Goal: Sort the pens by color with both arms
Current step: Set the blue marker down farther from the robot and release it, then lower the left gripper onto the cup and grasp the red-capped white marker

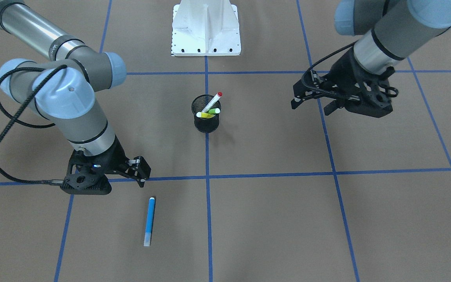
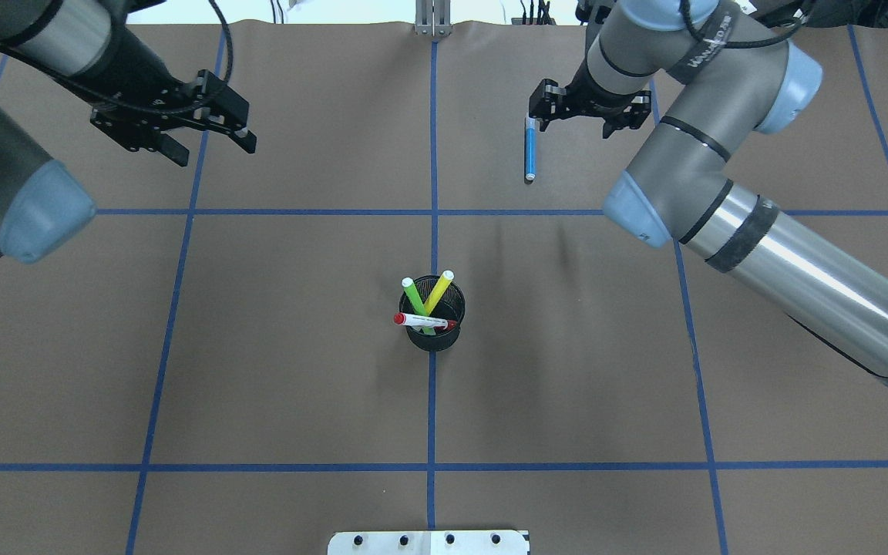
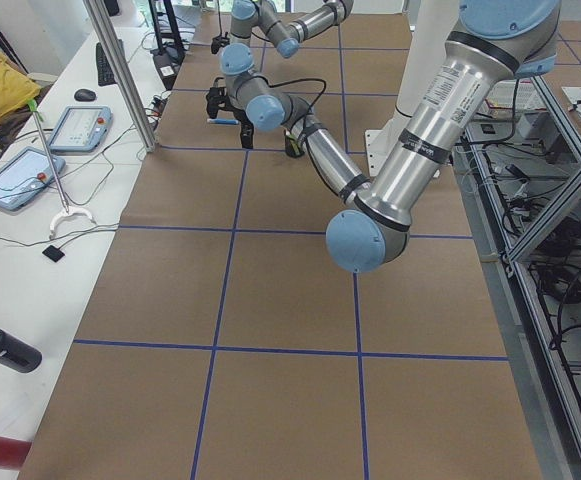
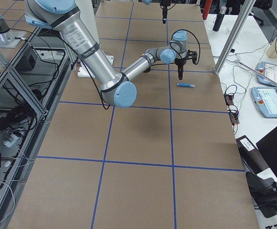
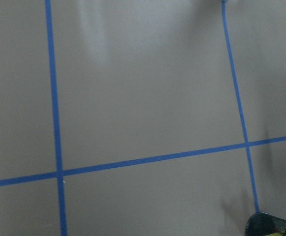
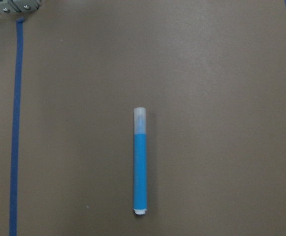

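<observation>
A blue pen (image 2: 529, 150) with a pale cap lies flat on the brown table; it also shows in the front view (image 1: 149, 221) and the right wrist view (image 6: 140, 167). My right gripper (image 2: 573, 125) is open and empty, raised over the table near the pen's far end. A black mesh cup (image 2: 433, 320) at the table's middle holds the white pen with red ends (image 2: 421, 321), the light green pen (image 2: 415, 299) and the yellow pen (image 2: 436, 291). My left gripper (image 2: 214, 150) is open and empty, raised over the far left of the table, well away from the cup.
The white base pedestal (image 1: 206, 29) stands at the robot's edge of the table. Blue tape lines (image 2: 432, 408) divide the brown surface into squares. A metal post (image 4: 231, 40) and tablets (image 4: 273, 101) stand on the side bench beyond the table's far edge.
</observation>
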You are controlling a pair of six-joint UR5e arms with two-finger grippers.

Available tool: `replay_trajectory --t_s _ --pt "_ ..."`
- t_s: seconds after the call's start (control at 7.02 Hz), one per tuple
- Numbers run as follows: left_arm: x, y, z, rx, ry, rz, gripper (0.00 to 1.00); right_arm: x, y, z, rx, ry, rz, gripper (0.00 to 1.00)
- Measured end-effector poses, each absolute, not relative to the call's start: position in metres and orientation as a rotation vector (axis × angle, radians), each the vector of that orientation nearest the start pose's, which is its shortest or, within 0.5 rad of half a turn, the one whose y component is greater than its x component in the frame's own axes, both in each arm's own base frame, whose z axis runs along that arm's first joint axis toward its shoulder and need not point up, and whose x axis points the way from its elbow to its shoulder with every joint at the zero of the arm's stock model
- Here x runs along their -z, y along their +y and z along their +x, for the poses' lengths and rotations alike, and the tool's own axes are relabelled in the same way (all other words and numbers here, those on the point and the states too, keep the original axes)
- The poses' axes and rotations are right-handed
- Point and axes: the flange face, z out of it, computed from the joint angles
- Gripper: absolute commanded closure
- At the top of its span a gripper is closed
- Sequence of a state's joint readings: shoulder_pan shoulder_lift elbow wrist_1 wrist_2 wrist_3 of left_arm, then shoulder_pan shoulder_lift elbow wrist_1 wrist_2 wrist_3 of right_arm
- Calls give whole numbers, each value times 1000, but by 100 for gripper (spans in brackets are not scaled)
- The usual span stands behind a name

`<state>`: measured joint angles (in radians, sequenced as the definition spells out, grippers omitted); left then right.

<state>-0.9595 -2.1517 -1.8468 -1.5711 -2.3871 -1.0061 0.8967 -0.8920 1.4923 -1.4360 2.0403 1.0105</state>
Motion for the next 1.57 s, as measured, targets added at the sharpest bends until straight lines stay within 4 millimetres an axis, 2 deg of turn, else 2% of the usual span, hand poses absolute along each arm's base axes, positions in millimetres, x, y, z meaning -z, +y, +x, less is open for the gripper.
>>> replay_trajectory --t_s 0.14,0.28,0.57,0.71,0.85,1.0,1.14,1.57 --pt "-166 -515 339 10 1073 -37 0 -279 -613 -354 -97 -823 100 1" --pt "-151 -496 379 5 1048 -67 0 -282 -603 -334 -55 -792 56 1" --pt "-139 -479 439 -32 1017 -116 3 -299 -579 -309 13 -741 12 1" --pt "-136 -482 469 -48 997 -142 18 -306 -573 -304 34 -733 6 1" --pt "-135 -483 495 -83 978 -158 23 -309 -570 -301 42 -730 4 1" --pt "-140 -481 511 -136 965 -161 34 -310 -570 -300 45 -729 4 1" --pt "-149 -478 521 -176 953 -164 51 -311 -569 -300 45 -728 3 1" --pt "-150 -465 532 -233 974 -218 54 -311 -569 -300 45 -727 4 1"
